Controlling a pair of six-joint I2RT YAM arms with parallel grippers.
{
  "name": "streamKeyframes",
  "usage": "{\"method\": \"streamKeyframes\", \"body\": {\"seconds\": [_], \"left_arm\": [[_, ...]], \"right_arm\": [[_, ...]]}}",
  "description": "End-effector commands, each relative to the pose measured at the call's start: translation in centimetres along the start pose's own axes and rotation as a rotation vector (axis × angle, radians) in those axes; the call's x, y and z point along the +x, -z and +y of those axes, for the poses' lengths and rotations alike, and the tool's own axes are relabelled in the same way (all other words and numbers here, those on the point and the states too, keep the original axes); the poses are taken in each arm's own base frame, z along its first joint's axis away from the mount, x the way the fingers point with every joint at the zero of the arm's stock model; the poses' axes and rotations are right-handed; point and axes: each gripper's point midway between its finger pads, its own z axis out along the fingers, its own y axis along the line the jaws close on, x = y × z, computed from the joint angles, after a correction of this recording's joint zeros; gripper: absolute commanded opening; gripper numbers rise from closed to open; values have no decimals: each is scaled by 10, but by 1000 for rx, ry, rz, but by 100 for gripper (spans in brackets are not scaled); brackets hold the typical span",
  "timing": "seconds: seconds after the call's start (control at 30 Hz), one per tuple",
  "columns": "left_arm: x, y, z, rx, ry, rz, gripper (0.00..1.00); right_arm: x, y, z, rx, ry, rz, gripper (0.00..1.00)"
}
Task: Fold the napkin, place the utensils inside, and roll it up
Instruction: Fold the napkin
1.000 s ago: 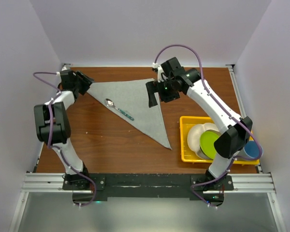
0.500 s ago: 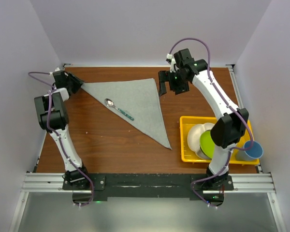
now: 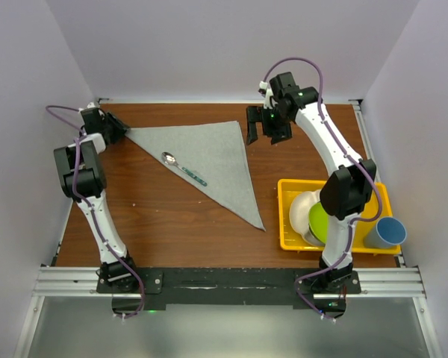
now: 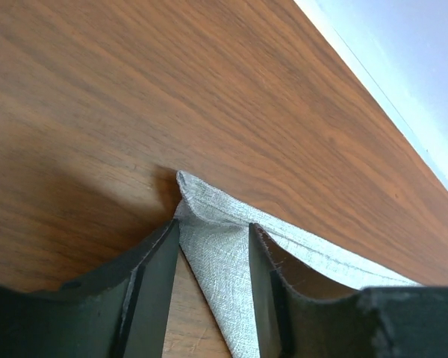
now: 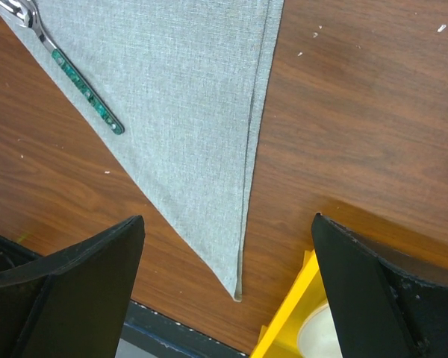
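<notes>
hidden: the right arm's elbow covers part of the tray and the dishes in it. The cup sits at the tray's right end, in it or beside it, can't tell.
cut off: the right wrist view clips the spoon head at its top-left edge and shows only a yellow tray corner at the bottom. The left wrist view shows just one corner of the napkin.
left gripper: at the napkin's far-left tip. Fingers are part-way apart and straddle the tip, with wood showing between them lower down. The cloth looks puckered against the left finger, but a real pinch isn't clear from this angle.
right gripper: fingers spread wide with nothing between them, held above the napkin's right edge and clear of it.
napkin: flat on the table, folded to a triangle. Light grey cloth with a fine weave; doubled layers show along the right edge. Its near point is just beside the tray.
spoon: lies on the napkin, close to and along the diagonal edge, head toward the far left. Shiny metal head, slim handle with a speckled green end.
table: dark brown wood grain, smooth.
tray: yellow, rectangular, low walls.
dishes: round, white and lime green.
cup: blue.
</notes>
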Motion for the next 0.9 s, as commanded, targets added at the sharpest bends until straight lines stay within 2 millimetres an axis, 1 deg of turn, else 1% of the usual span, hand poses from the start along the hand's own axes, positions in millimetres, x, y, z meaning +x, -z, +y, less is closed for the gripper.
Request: {"method": "streamKeyframes", "body": {"seconds": [0.0,0.07,0.13,0.2,0.3,0.4,0.47,0.53,0.67,0.7,0.77,0.8,0.83,0.87], "left_arm": [[-18,10,-7,34,-87,-38,50],[-17,11,-7,31,-88,-38,50],[-20,14,-8,33,-89,-51,38],[-17,15,-7,34,-81,-48,33],[-11,14,-1,16,-90,-31,33],[-11,14,4,-1,-96,-32,39],[-9,15,6,-8,-95,-21,40],[-14,21,4,-11,-119,-36,40],[-18,25,10,-36,-130,-49,39],[-19,25,12,-37,-125,-48,38],[-21,23,9,-23,-123,-58,39],[-18,20,10,-17,-116,-46,39],[-22,17,7,-9,-114,-51,40],[-20,14,8,-9,-110,-42,41]], "right_arm": [[-3,20,11,-43,-11,-30,98],[0,20,13,-54,-12,-24,98],[1,19,11,-52,-12,-22,98],[2,19,11,-53,-16,-23,98],[3,18,13,-63,-22,-20,98],[4,19,12,-63,-25,-22,98],[5,18,11,-59,-26,-19,98],[6,19,11,-58,-25,-16,98],[6,19,11,-59,-25,-19,98],[5,19,11,-58,-23,-21,98],[5,18,10,-56,-22,-18,98],[4,18,10,-56,-24,-19,98],[3,17,10,-58,-25,-20,98],[3,17,9,-59,-28,-20,98]]}}
